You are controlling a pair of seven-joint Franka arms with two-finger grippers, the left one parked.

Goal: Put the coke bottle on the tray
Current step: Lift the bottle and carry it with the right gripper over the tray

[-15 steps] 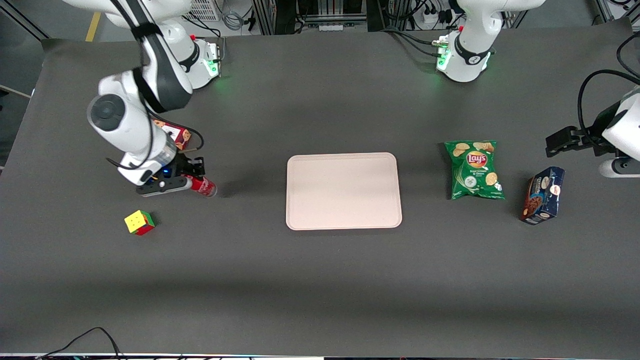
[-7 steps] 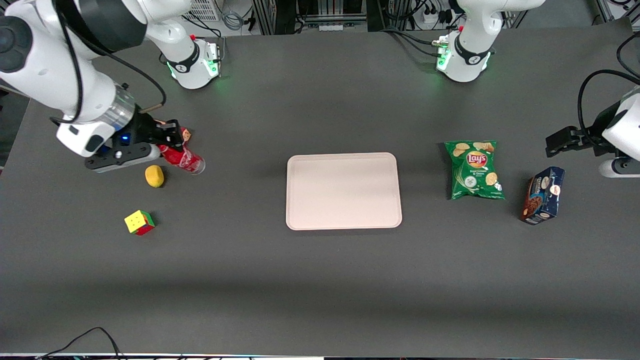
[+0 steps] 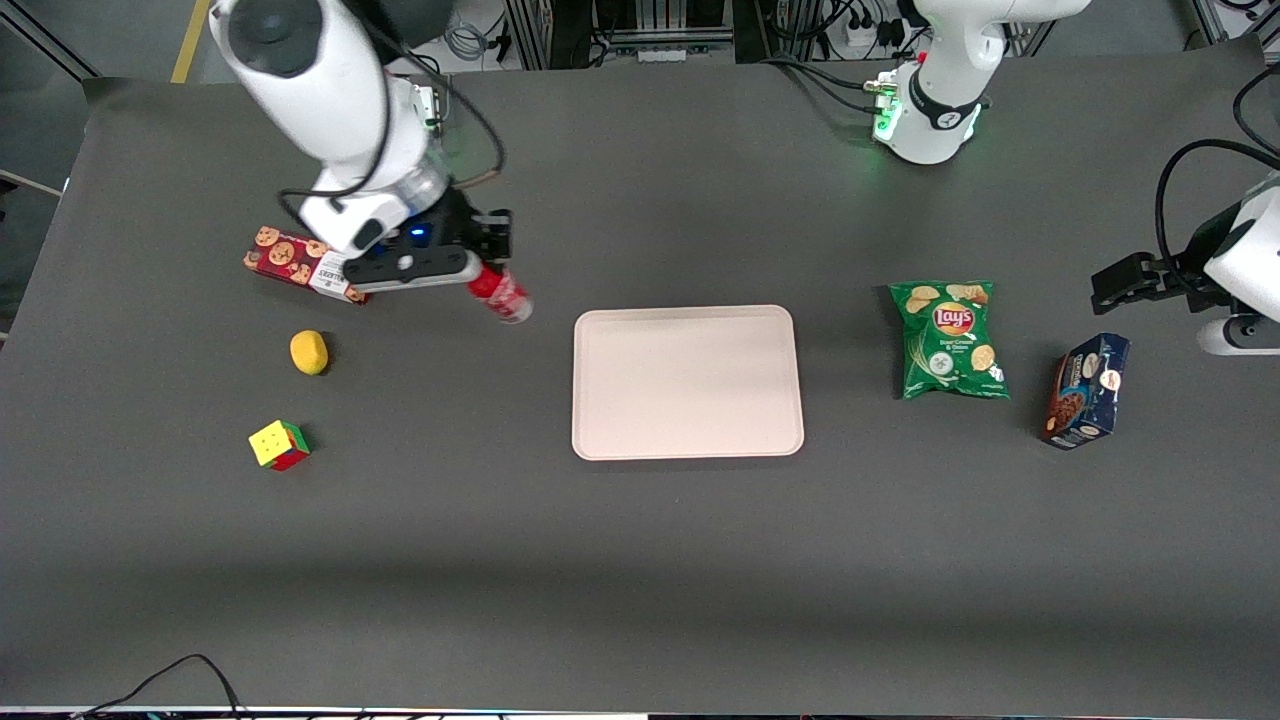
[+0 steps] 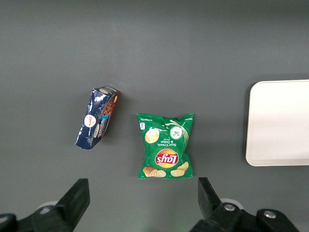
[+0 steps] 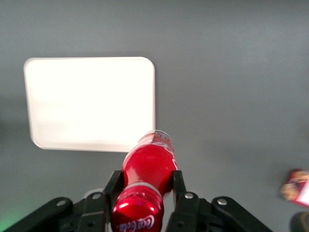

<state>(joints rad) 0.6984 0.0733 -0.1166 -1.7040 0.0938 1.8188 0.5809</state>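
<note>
My right gripper (image 3: 484, 268) is shut on the coke bottle (image 3: 500, 292), a small red bottle with a red cap and clear base, and holds it tilted above the table, just off the tray's corner toward the working arm's end. In the right wrist view the fingers (image 5: 179, 191) clamp the bottle (image 5: 148, 166) below its cap, and the gripper (image 5: 145, 186) looks down at the tray (image 5: 91, 104). The pale pinkish-beige tray (image 3: 687, 381) lies flat at the table's middle, with nothing on it.
A red cookie box (image 3: 295, 259) lies beside the gripper. A yellow lemon (image 3: 309, 352) and a colour cube (image 3: 279, 445) lie nearer the front camera. A green chips bag (image 3: 948, 338) and a dark blue box (image 3: 1086, 390) lie toward the parked arm's end.
The gripper has lifted the coke bottle off the table and carried it from near the lemon toward the tray. The cookie box and lemon have come into view.
</note>
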